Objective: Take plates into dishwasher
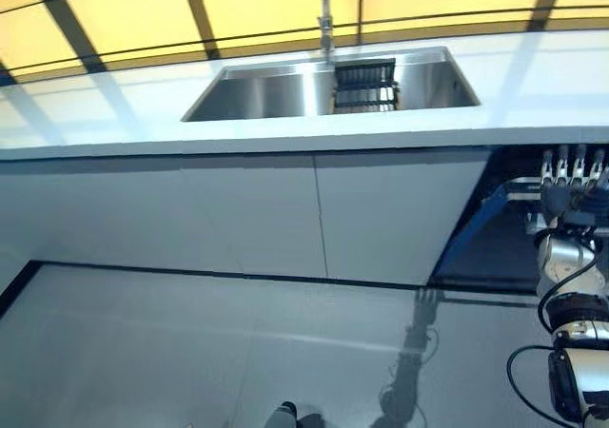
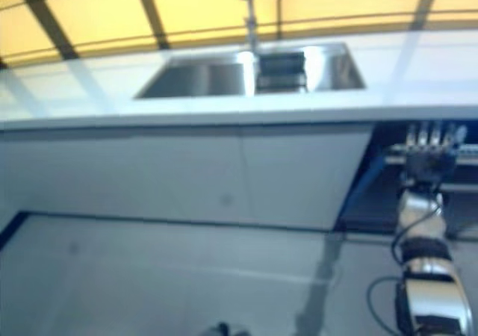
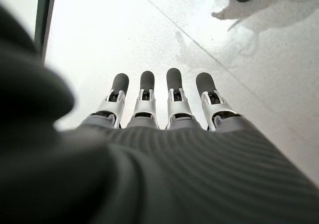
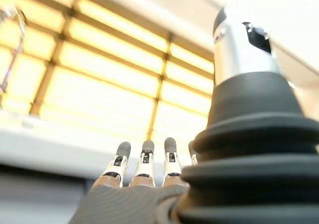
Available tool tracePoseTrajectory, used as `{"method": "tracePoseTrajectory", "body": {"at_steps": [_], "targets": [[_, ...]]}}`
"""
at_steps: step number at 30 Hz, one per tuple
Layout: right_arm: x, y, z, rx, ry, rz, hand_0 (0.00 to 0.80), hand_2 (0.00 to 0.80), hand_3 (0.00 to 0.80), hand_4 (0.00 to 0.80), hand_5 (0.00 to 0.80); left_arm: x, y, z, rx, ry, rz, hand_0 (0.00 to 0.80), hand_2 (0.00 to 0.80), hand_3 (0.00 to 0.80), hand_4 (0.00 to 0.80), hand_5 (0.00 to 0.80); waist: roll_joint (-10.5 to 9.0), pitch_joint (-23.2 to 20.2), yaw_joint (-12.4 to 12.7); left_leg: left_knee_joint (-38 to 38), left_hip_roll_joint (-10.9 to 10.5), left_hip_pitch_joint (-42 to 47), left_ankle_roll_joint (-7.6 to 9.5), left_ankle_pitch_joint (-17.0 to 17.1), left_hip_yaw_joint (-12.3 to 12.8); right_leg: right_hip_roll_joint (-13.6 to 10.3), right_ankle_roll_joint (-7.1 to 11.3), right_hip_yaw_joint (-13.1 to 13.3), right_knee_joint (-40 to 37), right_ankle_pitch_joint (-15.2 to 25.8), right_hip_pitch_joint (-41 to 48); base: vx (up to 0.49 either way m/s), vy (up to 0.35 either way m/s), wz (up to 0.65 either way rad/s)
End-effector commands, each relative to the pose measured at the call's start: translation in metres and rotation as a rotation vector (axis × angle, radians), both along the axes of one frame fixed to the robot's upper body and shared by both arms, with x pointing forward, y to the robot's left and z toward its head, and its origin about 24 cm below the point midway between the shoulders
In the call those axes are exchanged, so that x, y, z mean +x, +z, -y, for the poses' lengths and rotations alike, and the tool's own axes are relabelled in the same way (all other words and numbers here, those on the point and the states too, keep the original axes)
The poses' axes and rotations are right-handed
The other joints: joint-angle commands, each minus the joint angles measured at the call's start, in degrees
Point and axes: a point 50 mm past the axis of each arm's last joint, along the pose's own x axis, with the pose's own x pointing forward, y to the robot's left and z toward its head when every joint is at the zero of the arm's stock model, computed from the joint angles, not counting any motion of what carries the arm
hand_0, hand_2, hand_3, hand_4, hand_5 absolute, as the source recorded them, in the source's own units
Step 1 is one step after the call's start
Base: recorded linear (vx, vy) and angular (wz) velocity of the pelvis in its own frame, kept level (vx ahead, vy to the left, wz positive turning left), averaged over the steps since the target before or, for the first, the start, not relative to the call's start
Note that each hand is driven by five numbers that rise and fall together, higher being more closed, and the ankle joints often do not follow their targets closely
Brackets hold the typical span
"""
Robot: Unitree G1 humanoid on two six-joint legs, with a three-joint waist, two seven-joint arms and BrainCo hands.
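No plate shows clearly in any view. A dark ribbed rack (image 1: 364,86) stands in the steel sink (image 1: 266,93) set into the white counter (image 1: 533,86). The dishwasher opening (image 1: 495,247) is the dark gap under the counter at the right, with a blue edge (image 1: 473,226) slanting down. My right hand (image 1: 571,198) is raised in front of that gap, just below the counter's edge, its fingers (image 4: 144,159) straight and holding nothing. My left hand (image 3: 174,149) shows only in its wrist view, open, its fingers (image 3: 148,84) pointing at the pale floor.
A faucet (image 1: 324,14) rises behind the sink, against a yellow tiled wall (image 1: 124,19). Grey cabinet fronts (image 1: 238,214) run below the counter to the left of the dishwasher. The grey floor (image 1: 190,352) lies before them.
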Motion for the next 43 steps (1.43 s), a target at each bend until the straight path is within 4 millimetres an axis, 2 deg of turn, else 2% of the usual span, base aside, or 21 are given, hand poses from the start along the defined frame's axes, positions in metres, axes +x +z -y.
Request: {"method": "tracePoseTrajectory", "body": {"at_steps": [1, 6, 7, 8, 9, 12, 13, 14, 15, 16, 17, 18, 21, 22, 23, 26, 29, 32, 36, 39, 43], "targets": [[0.003, 0.007, -0.004, -0.074, 0.007, -0.069, 0.0, 0.0, 0.0, 0.0, 0.0, -0.013, 0.005, -0.027, 0.083, 0.014, -0.026, 0.0, 0.0, 0.0, 0.0, 0.0, -1.77, -4.84, 0.73, -2.48, 1.35, 2.4, 1.15, 4.0, 0.42, 1.05, -2.98, 1.54, -4.04, 4.7, 4.64, 0.028, -0.002, 0.19], [0.007, -0.029, -0.004, -0.175, -0.024, -0.352, 0.0, 0.0, 0.0, 0.0, 0.0, -0.016, 0.001, -0.021, 0.067, -0.02, -0.03, 0.0, 0.0, 0.0, 0.0, 0.0, -1.74, -5.92, 0.42, -10.78, 2.28, 5.86, 0.29, 8.14, 0.61, 1.95, -2.46, 0.93, -11.88, 7.56, 7.79, 0.03, 0.013, 0.03], [0.006, -0.057, -0.006, -0.233, -0.033, -0.507, 0.0, 0.0, 0.0, 0.0, 0.0, -0.013, -0.001, -0.015, 0.06, -0.031, -0.029, 0.0, 0.0, 0.0, 0.0, 0.0, -2.12, -6.64, -0.01, -15.75, 2.69, 8.0, -0.26, 10.08, 0.91, 2.51, -1.91, 0.76, -17.83, 9.83, 9.97, 0.04, 0.025, -0.05], [0.006, -0.061, -0.005, -0.237, -0.031, -0.528, 0.0, 0.0, 0.0, 0.0, 0.0, -0.014, -0.001, -0.014, 0.06, -0.031, -0.03, 0.0, 0.0, 0.0, 0.0, 0.0, -2.19, -6.86, -0.11, -16.81, 2.82, 8.5, -0.35, 10.47, 1.03, 2.66, -1.84, 0.64, -19.11, 10.32, 10.52, 0.055, 0.025, -0.09], [0.003, -0.078, -0.005, -0.269, -0.037, -0.611, 0.0, 0.0, 0.0, 0.0, 0.0, -0.013, -0.002, -0.011, 0.057, -0.036, -0.032, 0.0, 0.0, 0.0, 0.0, 0.0, -2.45, -7.42, -0.46, -19.38, 3.13, 9.65, -0.58, 11.39, 1.17, 3.04, -1.53, 0.47, -22.32, 11.53, 11.8, 0.067, 0.026, -0.1], [-0.015, -0.141, -0.01, -0.308, 0.013, -0.817, 0.0, 0.0, 0.0, 0.0, 0.0, -0.012, -0.007, -0.002, 0.044, -0.052, -0.062, 0.0, 0.0, 0.0, 0.0, 0.0, -3.5, -10.36, -1.79, -29.09, 4.01, 14.32, -1.11, 14.4, 1.95, 4.37, -0.15, 0.66, -34.01, 15.89, 17.42, 0.113, 0.036, -0.11], [-0.02, -0.157, -0.014, -0.305, 0.031, -0.85, 0.0, 0.0, 0.0, 0.0, 0.0, -0.012, -0.008, 0.0, 0.043, -0.053, -0.066, 0.0, 0.0, 0.0, 0.0, 0.0, -3.67, -11.02, -2.0, -30.96, 4.23, 15.29, -1.17, 15.02, 2.3, 4.54, 0.11, 0.58, -36.14, 16.84, 18.5, 0.085, 0.037, -0.02], [-0.02, -0.157, -0.014, -0.305, 0.031, -0.85, 0.0, 0.0, 0.0, 0.0, 0.0, -0.012, -0.008, 0.0, 0.043, -0.053, -0.066, 0.0, 0.0, 0.0, 0.0, 0.0, -3.67, -11.02, -2.0, -30.96, 4.23, 15.29, -1.17, 15.02, 2.3, 4.54, 0.11, 0.58, -36.14, 16.84, 18.5, 0.051, 0.021, 0.05], [-0.025, -0.169, -0.016, -0.297, 0.044, -0.877, 0.0, 0.0, 0.0, 0.0, 0.0, -0.011, -0.008, 0.001, 0.045, -0.055, -0.071, 0.0, 0.0, 0.0, 0.0, 0.0, -3.81, -11.5, -2.23, -31.84, 4.28, 15.76, -1.19, 15.2, 2.47, 4.66, 0.32, 0.63, -37.19, 17.29, 19.02, 0.076, 0.041, -0.02], [-0.041, -0.207, -0.027, -0.345, 0.102, -1.005, 0.0, 0.0, 0.0, 0.0, 0.0, -0.01, -0.01, 0.005, 0.039, -0.067, -0.096, 0.0, 0.0, 0.0, 0.0, 0.0, -4.21, -13.0, -2.73, -34.48, 4.46, 17.05, -1.2, 15.71, 2.8, 4.99, 0.76, 0.74, -40.11, 18.49, 20.42, 0.106, 0.057, -0.08], [-0.05, -0.224, -0.033, -0.339, 0.128, -1.05, 0.0, 0.0, 0.0, 0.0, 0.0, -0.011, -0.011, 0.007, 0.038, -0.077, -0.11, 0.0, 0.0, 0.0, 0.0, 0.0, -4.39, -13.7, -2.95, -35.55, 4.57, 17.66, -1.14, 15.91, 3.03, 5.09, 0.94, 0.75, -41.4, 19.01, 21.03, 0.134, 0.072, -0.14], [-0.068, -0.255, -0.044, -0.343, 0.185, -1.146, 0.0, 0.0, 0.0, 0.0, 0.0, -0.012, -0.014, 0.011, 0.04, -0.097, -0.122, 0.0, 0.0, 0.0, 0.0, 0.0, -4.71, -14.89, -3.4, -36.59, 4.71, 18.22, -1.03, 15.94, 3.29, 5.41, 1.21, 0.77, -43.09, 19.71, 21.78, 0.101, 0.055, -0.1], [-0.108, -0.298, -0.055, -0.32, 0.269, -1.267, 0.0, 0.0, 0.0, 0.0, 0.0, -0.017, -0.017, 0.016, 0.036, -0.125, -0.147, 0.0, 0.0, 0.0, 0.0, 0.0, -5.02, -16.86, -4.05, -37.63, 5.12, 18.78, -1.13, 15.59, 3.76, 5.66, 1.66, 0.53, -45.87, 20.82, 22.89, 0.072, 0.064, -0.05], [-0.13, -0.32, -0.064, -0.342, 0.315, -1.364, 0.0, 0.0, 0.0, 0.0, 0.0, -0.019, -0.019, 0.019, 0.044, -0.151, -0.163, 0.0, 0.0, 0.0, 0.0, 0.0, -5.3, -17.75, -4.46, -37.68, 5.09, 18.96, -1.1, 15.25, 3.9, 5.9, 1.83, 0.69, -47.37, 21.44, 23.45, 0.037, 0.046, -0.07], [-0.13, -0.32, -0.064, -0.342, 0.315, -1.364, 0.0, 0.0, 0.0, 0.0, 0.0, -0.019, -0.019, 0.019, 0.044, -0.151, -0.163, 0.0, 0.0, 0.0, 0.0, 0.0, -5.3, -17.75, -4.46, -37.68, 5.09, 18.96, -1.1, 15.25, 3.9, 5.9, 1.83, 0.69, -47.37, 21.44, 23.45, 0.025, 0.064, -0.08], [-0.155, -0.343, -0.08, -0.351, 0.37, -1.484, 0.0, 0.0, 0.0, 0.0, 0.0, -0.022, -0.022, 0.025, 0.068, -0.211, -0.203, 0.0, 0.0, 0.0, 0.0, 0.0, -5.55, -18.79, -4.86, -37.68, 5.38, 19.48, -1.12, 14.82, 4.43, 5.93, 2.06, 0.67, -48.06, 21.75, 23.48, 0.023, 0.058, -0.08], [-0.183, -0.367, -0.108, -0.4, 0.45, -1.606, 0.0, 0.0, 0.0, 0.0, 0.0, -0.032, -0.026, 0.029, 0.144, -0.263, -0.288, 0.0, 0.0, 0.0, 0.0, 0.0, -5.86, -20.12, -5.85, -37.68, 5.97, 20.43, -1.01, 14.37, 5.29, 6.0, 2.06, 1.46, -48.29, 21.61, 24.06, 0.072, 0.091, -0.16], [-0.203, -0.38, -0.125, -0.441, 0.539, -1.695, 0.0, 0.0, 0.0, 0.0, 0.0, -0.038, -0.03, 0.037, 0.118, -0.253, -0.336, 0.0, 0.0, 0.0, 0.0, 0.0, -5.92, -20.63, -6.73, -37.68, 6.23, 21.18, -0.89, 14.07, 5.89, 5.95, 2.1, 1.78, -48.12, 21.36, 24.48, 0.07, 0.072, -0.13], [-0.236, -0.397, -0.152, -0.355, 0.698, -1.806, 0.0, 0.0, 0.0, 0.0, 0.0, -0.049, -0.037, 0.055, 0.062, -0.297, -0.374, 0.0, 0.0, 0.0, 0.0, 0.0, -5.93, -21.25, -7.44, -37.68, 6.4, 22.13, -0.69, 13.59, 6.69, 5.85, 2.13, 2.2, -48.23, 21.06, 25.23, 0.06, 0.046, -0.12], [-0.249, -0.402, -0.16, -0.311, 0.724, -1.868, 0.0, 0.0, 0.0, 0.0, 0.0, -0.056, -0.04, 0.063, 0.042, -0.31, -0.392, 0.0, 0.0, 0.0, 0.0, 0.0, -5.76, -21.47, -7.7, -37.68, 6.52, 22.84, -0.59, 13.22, 7.01, 5.74, 2.31, 2.19, -48.19, 20.79, 25.81, 0.076, 0.037, -0.07], [-0.253, -0.403, -0.161, -0.323, 0.737, -1.88, 0.0, 0.0, 0.0, 0.0, 0.0, -0.059, -0.041, 0.064, 0.027, -0.289, -0.385, 0.0, 0.0, 0.0, 0.0, 0.0, -5.7, -21.47, -7.8, -37.68, 6.62, 23.33, -0.6, 13.01, 7.25, 5.6, 2.48, 2.09, -48.26, 20.57, 26.34, 0.032, 0.012, -0.03]]}}
